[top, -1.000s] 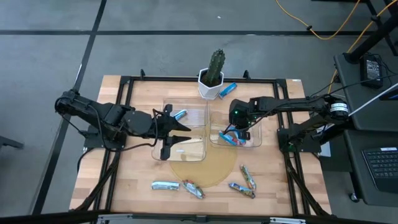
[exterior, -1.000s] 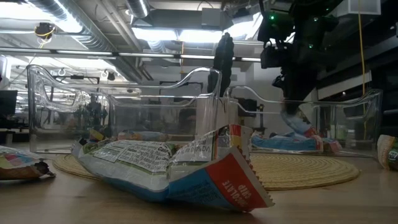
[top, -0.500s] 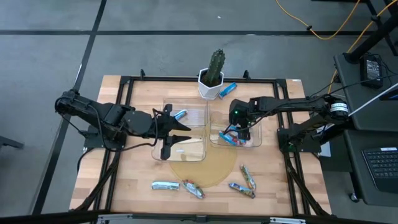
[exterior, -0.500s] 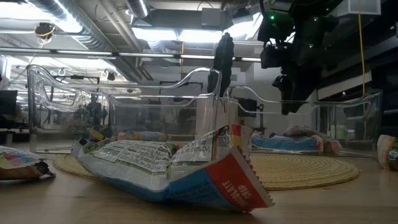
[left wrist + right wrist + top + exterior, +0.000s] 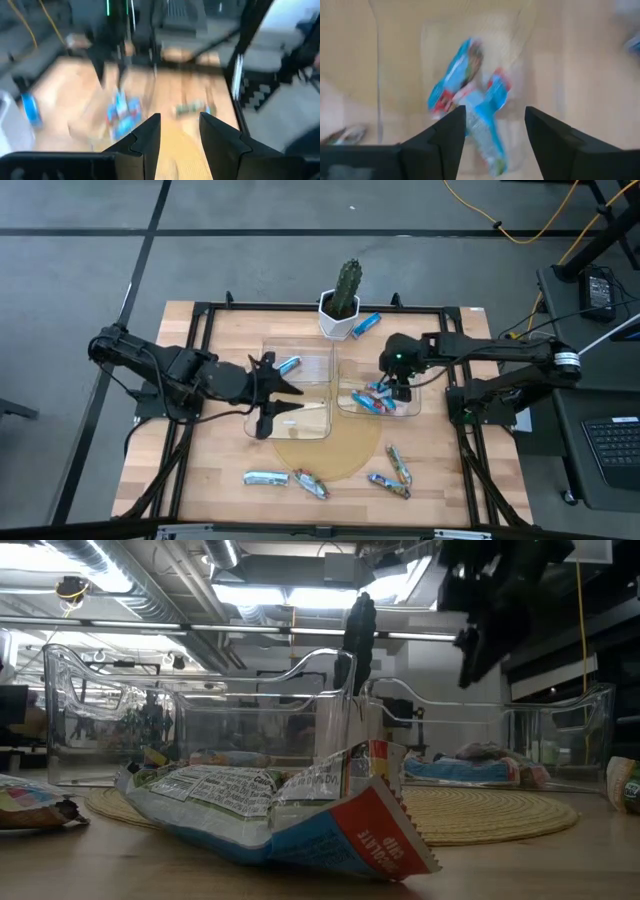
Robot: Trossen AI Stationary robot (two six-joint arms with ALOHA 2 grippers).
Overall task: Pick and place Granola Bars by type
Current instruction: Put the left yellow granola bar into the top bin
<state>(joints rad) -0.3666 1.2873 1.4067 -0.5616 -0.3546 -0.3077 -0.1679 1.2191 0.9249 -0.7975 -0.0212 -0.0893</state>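
Note:
Several blue bars [image 5: 374,399] lie in a heap on the floor of the right clear bin [image 5: 419,412]; they also show in the right wrist view as blue bars [image 5: 470,95] and in the low view as a low pile [image 5: 470,765]. My right gripper [image 5: 402,390] [image 5: 495,130] hangs open and empty above that heap, high over the bin [image 5: 470,655]. One blue bar [image 5: 289,364] lies in the far left bin [image 5: 264,352]. My left gripper [image 5: 288,397] [image 5: 180,132] is open and empty over the left bins. Another blue bar [image 5: 366,323] rests flat beside the cactus pot.
Loose bars lie flat near the table's near edge: a silver-blue one [image 5: 265,477], multicoloured ones [image 5: 312,484] [image 5: 398,464] [image 5: 388,485]. The two nearer bins stand partly on a round woven mat [image 5: 330,448]. A potted cactus [image 5: 343,302] stands at the far edge.
My right gripper let go of a blue bar, which fell onto the heap in the right bin. The gripper then rose.

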